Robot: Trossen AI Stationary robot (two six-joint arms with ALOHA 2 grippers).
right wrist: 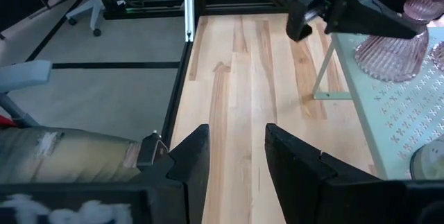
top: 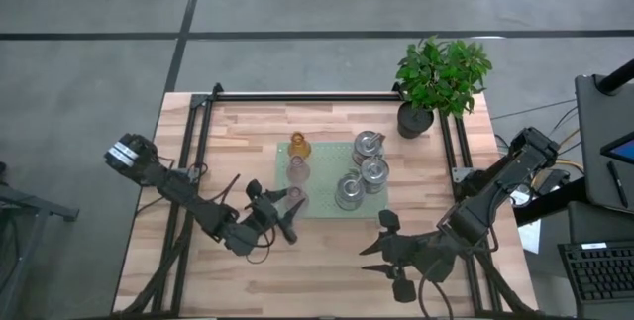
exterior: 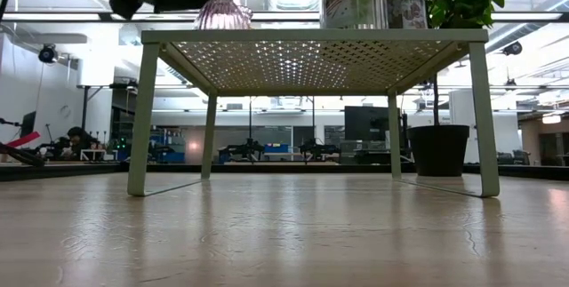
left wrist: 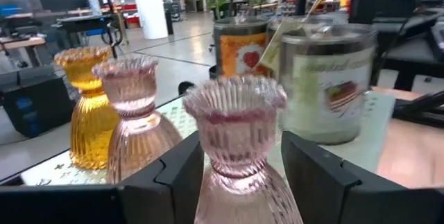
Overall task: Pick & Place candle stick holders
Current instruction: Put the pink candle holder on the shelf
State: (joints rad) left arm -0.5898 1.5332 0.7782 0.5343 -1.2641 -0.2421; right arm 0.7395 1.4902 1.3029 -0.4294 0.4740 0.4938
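Pink holder (left wrist: pixel 236 148) between left pincer (left wrist: pixel 239 175) fingers, spread, not clenched; on green tray (top: pixel 322 206).

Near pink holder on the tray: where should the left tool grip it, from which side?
Grip the near pink holder at its narrow neck, just under the flared rim, coming level from the tray's front-left edge. The left tool already brackets it, fingers on either side.

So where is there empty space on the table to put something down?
The bare wooden table between the left gripper and the right gripper is free, and so is the strip left of the green tray. The tray is crowded: pink holders, an amber holder and silvery candle tins. The potted plant fills the far right corner.
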